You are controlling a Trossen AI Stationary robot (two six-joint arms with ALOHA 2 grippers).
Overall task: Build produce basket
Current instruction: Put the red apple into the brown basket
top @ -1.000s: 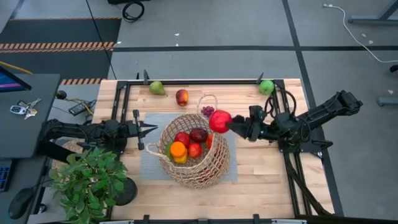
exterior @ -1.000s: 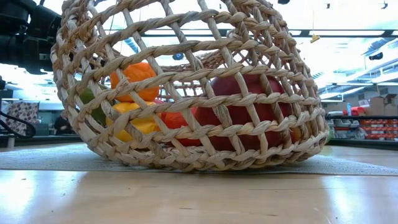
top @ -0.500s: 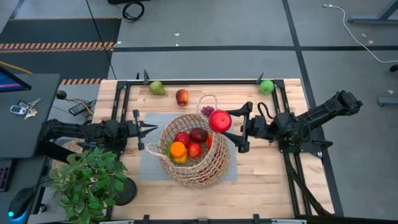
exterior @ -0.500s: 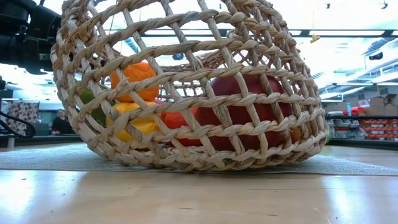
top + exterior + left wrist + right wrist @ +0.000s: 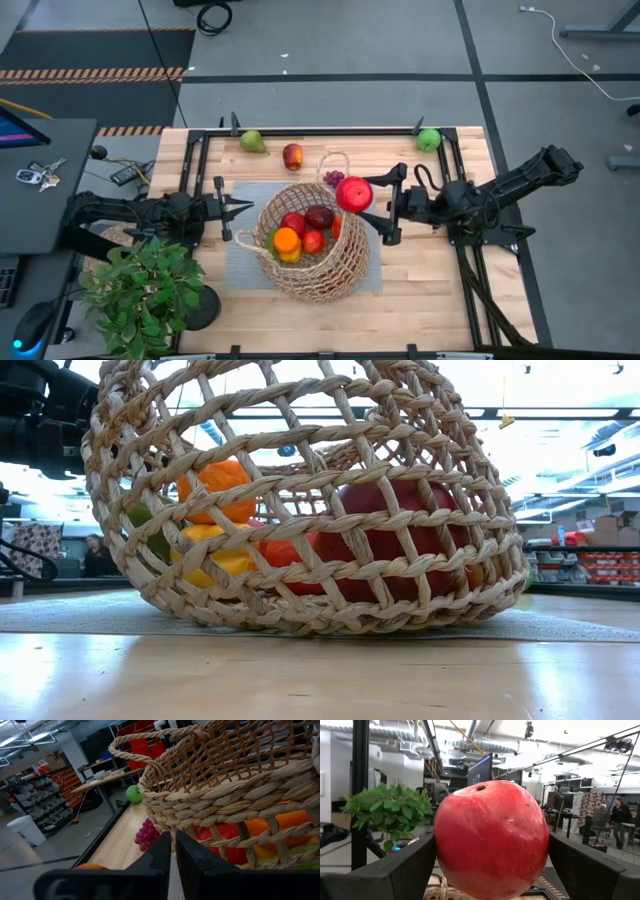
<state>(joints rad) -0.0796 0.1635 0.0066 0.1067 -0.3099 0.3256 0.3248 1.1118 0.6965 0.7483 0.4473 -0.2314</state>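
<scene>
Right gripper [image 5: 381, 205]: fingers spread wide, holding; red apple [image 5: 353, 194] is gripped between them above the basket's rim, touching both fingers in the right wrist view.
Left gripper [image 5: 243, 208]: fingers pressed together on nothing, tips pointing at the basket's side.
Basket [image 5: 340, 270]: on a grey mat [image 5: 240, 262] mid-table, tipped, mouth toward the left arm.
Inside: orange [image 5: 286, 240], dark red pieces, red fruit.
Around: pear [image 5: 252, 141], red-yellow apple [image 5: 292, 156], green apple [image 5: 429, 139], grapes [image 5: 332, 178] on the far side; plant [image 5: 140, 295] at the near left corner.
Low view: yellow pepper [image 5: 215, 560] behind the weave.
</scene>
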